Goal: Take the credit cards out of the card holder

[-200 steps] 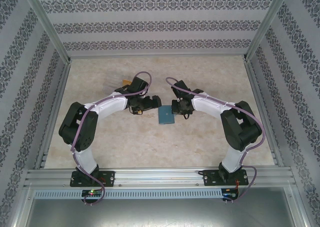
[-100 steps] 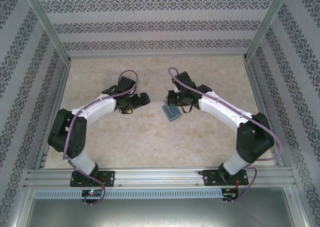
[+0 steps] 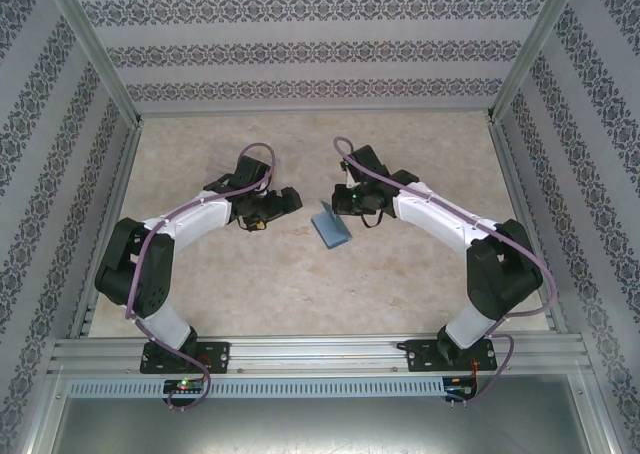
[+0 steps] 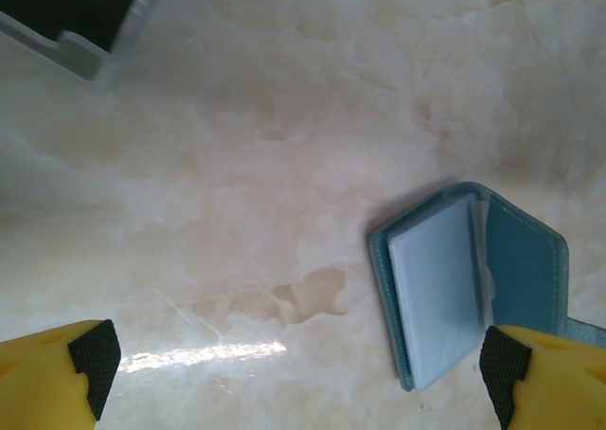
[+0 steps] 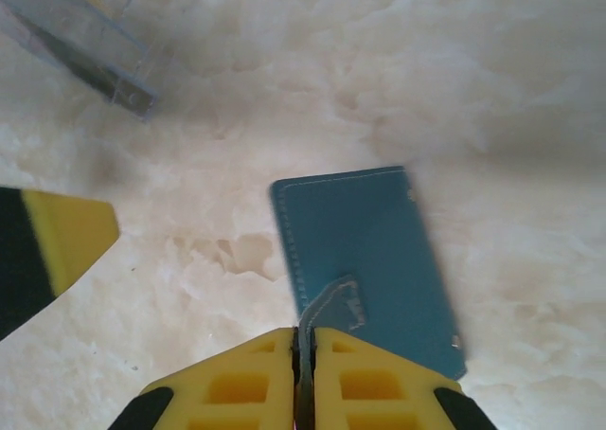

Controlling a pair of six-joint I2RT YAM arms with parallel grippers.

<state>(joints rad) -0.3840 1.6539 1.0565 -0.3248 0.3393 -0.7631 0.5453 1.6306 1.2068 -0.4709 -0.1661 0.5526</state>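
Note:
The card holder (image 5: 365,250) is a blue-grey wallet lying on the marble table between both arms. My right gripper (image 5: 305,354) is shut on its small clasp tab (image 5: 333,302) and holds one half lifted. In the left wrist view the card holder (image 4: 525,259) stands open like a book, and a pale silvery credit card face (image 4: 436,293) shows inside it. My left gripper (image 4: 298,383) is open, low over the table, with the holder just inside its right fingertip (image 4: 507,364). From above, the card holder (image 3: 330,226) sits between the left gripper (image 3: 289,200) and the right gripper (image 3: 343,203).
A clear plastic piece (image 5: 90,46) lies on the table beyond the holder, and its edge (image 4: 80,46) also shows in the left wrist view. Aluminium frame rails (image 3: 300,352) and patterned walls enclose the marble table (image 3: 300,284).
The right gripper has pulled the holder's cover up by the tab, so the holder went from lying flat to standing open. The left arm drew back to the left.

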